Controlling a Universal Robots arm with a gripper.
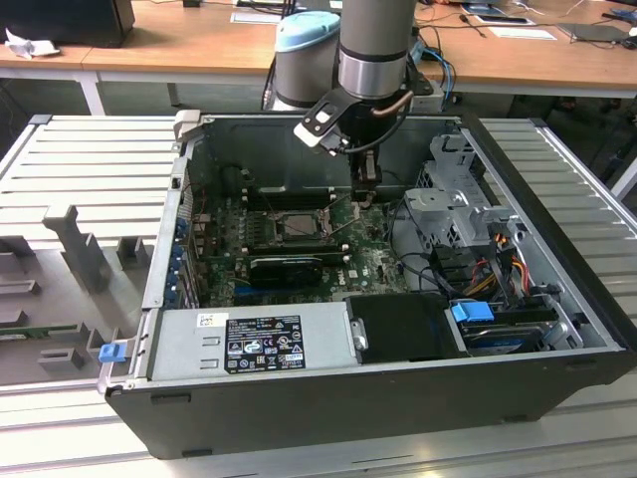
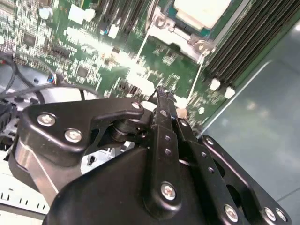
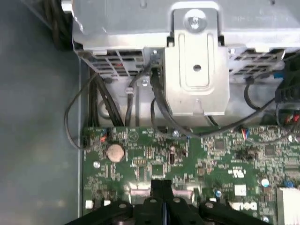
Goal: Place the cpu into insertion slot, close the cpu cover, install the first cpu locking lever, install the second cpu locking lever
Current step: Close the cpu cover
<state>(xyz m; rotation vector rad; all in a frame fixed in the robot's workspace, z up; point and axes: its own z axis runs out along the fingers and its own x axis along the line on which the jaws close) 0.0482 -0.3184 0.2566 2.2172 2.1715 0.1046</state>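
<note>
Green motherboard (image 1: 373, 254) in open case (image 1: 299, 418), gripper (image 1: 366, 197) low over it, at 2 o'clock of insertion slot (image 1: 297, 227) in exterior view, near but apart. Closed: fingers (image 2: 164, 122) pinched together in both wrist views, tips close to board. Pale cpu (image 2: 201, 10) seated in slot, ringed by silvery cpu cover (image 2: 185, 35). Black cables (image 1: 406, 261) at 3 o'clock of board.

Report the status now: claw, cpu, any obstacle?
Black claw shut, low over the green circuit board. Pale tan square cpu sits in the silvery-rimmed slot. No obstacle seen.
</note>
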